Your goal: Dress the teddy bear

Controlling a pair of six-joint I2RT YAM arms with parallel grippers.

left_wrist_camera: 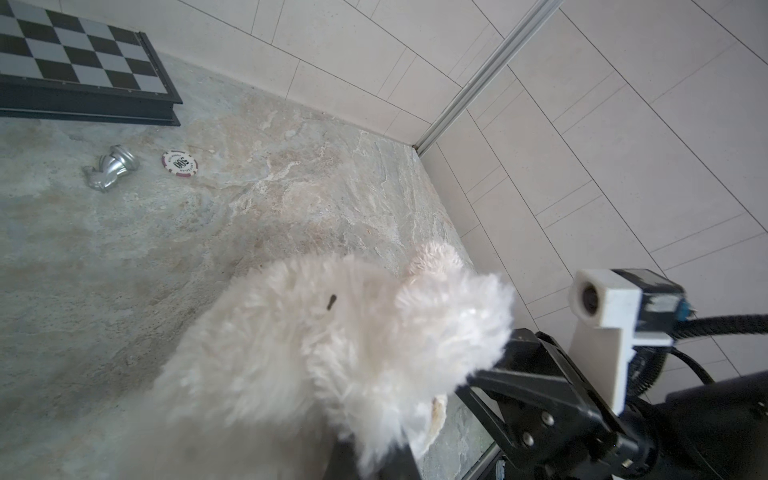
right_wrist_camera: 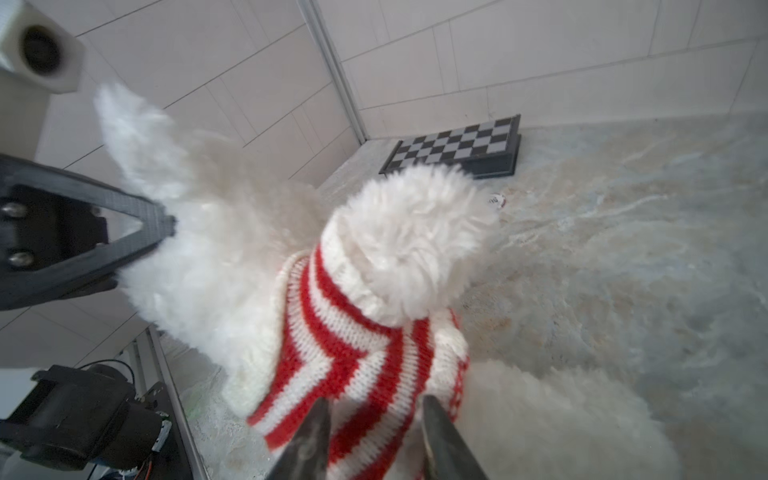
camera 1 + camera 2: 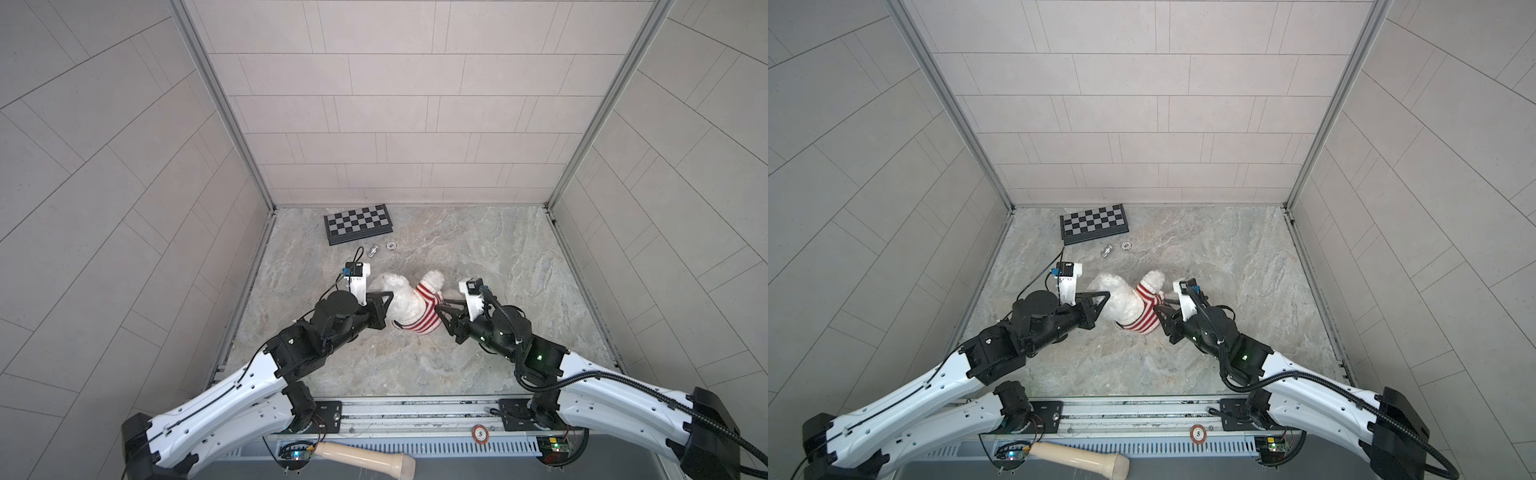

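Two sets of fingers met at the teddy bear (image 3: 405, 305): the left gripper (image 3: 390, 296) was pinched closed on white fur, while the right gripper (image 2: 376, 399) stood parted astride the striped sweater (image 3: 424, 320) hem. The teddy bear lay mid-table (image 3: 498, 257), partly dressed, between both arms.

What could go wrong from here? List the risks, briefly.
1. The left end effector is shut on only the fluffy fur of the bear, so it may slip off under a pull.
2. The right end effector stands open at the hem of the sweater. The knit covers only part of the bear and could ride back off.
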